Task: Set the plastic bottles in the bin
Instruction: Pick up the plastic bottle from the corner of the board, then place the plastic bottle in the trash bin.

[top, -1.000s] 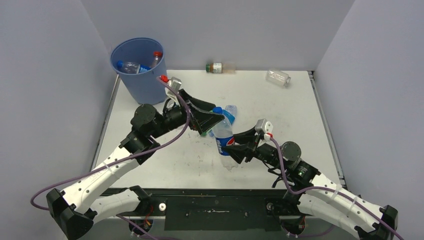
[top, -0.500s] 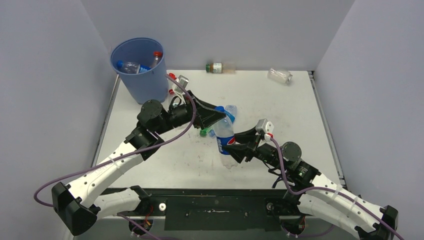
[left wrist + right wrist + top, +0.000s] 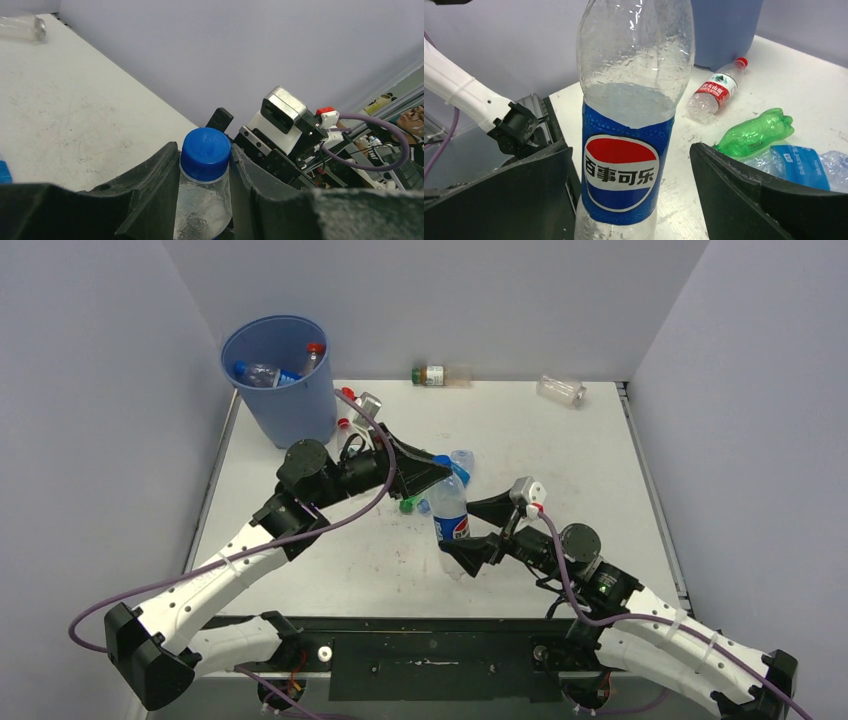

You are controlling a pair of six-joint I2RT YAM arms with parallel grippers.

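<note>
Left wrist view showing left claw (image 3: 205,167) pinching Pepsi bottle (image 3: 202,210) at the neck, squeezing just under the blue cap (image 3: 205,152) from both sides. Seeing right claw (image 3: 631,175) in right wrist view standing wide, sitting well apart from the label on either side, touching nothing.

Placing the bottle (image 3: 451,525) upright near mid-worktop (image 3: 600,470) in top view, with left claw (image 3: 441,473) on top and right claw (image 3: 470,531) flanking the lower body. Seeing the base hanging clear of the worktop. Spotting bin (image 3: 290,405) at far left corner, well apart from the bottle, already holding a few bottles (image 3: 268,372).

Judging handling:
- Looking nearly empty, only droplets inside, so likely being light and swinging easily from a neck hold.
- Probably denting and slipping under a squeeze on the thin, smooth, round body.
- Rating neck and cap as stiffest, with the cap lip likely stopping a downward slide, so treating that as the safer hold.
- Standing tall, so risking a clip on the bin rim unless carried high.

Also noting on the worktop green bottle (image 3: 756,132) near the middle, red-label bottle (image 3: 714,92) by the bin, brown bottle (image 3: 432,375) and clear bottle (image 3: 558,390) along the far edge.
</note>
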